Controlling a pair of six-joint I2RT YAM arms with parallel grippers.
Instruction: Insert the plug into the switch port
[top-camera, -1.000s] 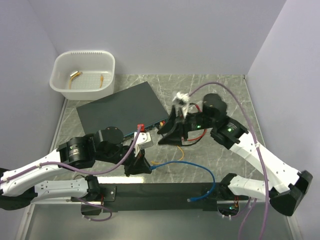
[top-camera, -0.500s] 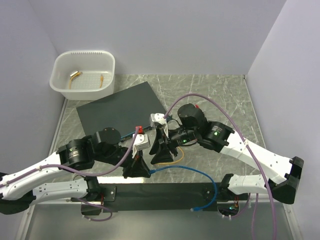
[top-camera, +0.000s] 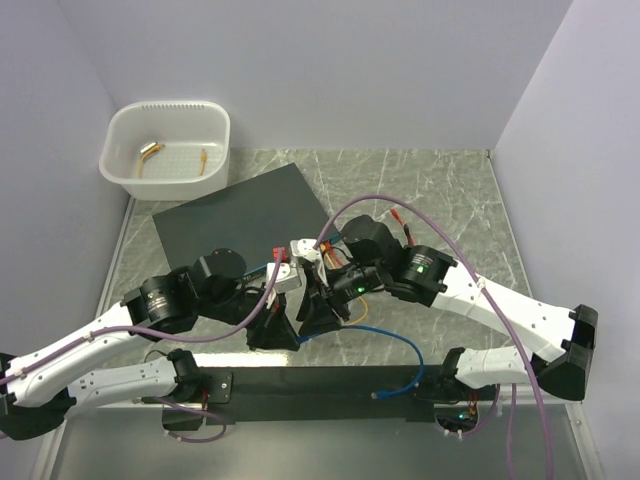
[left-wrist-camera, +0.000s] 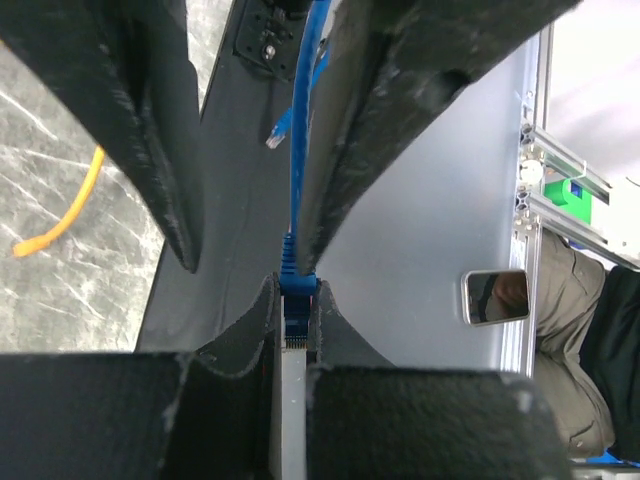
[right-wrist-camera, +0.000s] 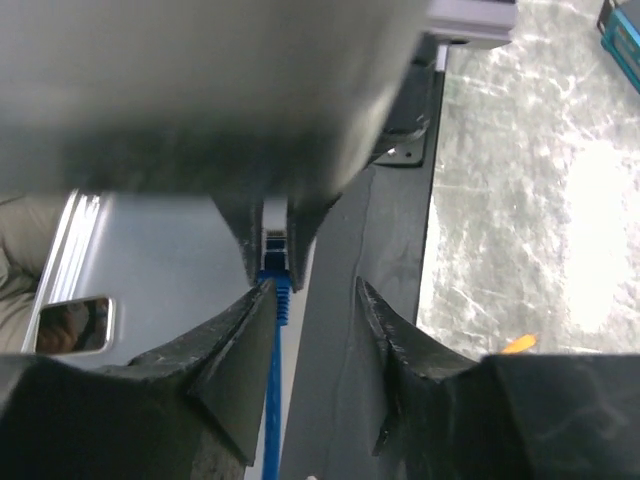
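My left gripper (top-camera: 272, 332) (left-wrist-camera: 293, 287) is shut on the plug (left-wrist-camera: 293, 312), a clear connector with a blue boot on a blue cable (top-camera: 372, 340) (right-wrist-camera: 273, 390). My right gripper (top-camera: 322, 316) (right-wrist-camera: 313, 292) faces it tip to tip and stands open astride the cable, which lies against one finger. The plug (right-wrist-camera: 274, 246) shows pinched just beyond my right fingertips. The flat black switch (top-camera: 240, 212) lies behind both grippers. A sliver of its teal face (top-camera: 262, 268) shows. The switch port is hidden by the arms.
A white tub (top-camera: 165, 150) with small bits stands at the back left. An orange cable (top-camera: 357, 312) (left-wrist-camera: 60, 215) and a red one (top-camera: 405, 225) lie on the marble top. The blue cable's free end (top-camera: 378, 396) rests on the black base strip.
My right arm has swung down and left, from beside the switch to the left gripper, and its jaws have narrowed around the blue cable. The left gripper has kept hold of the plug.
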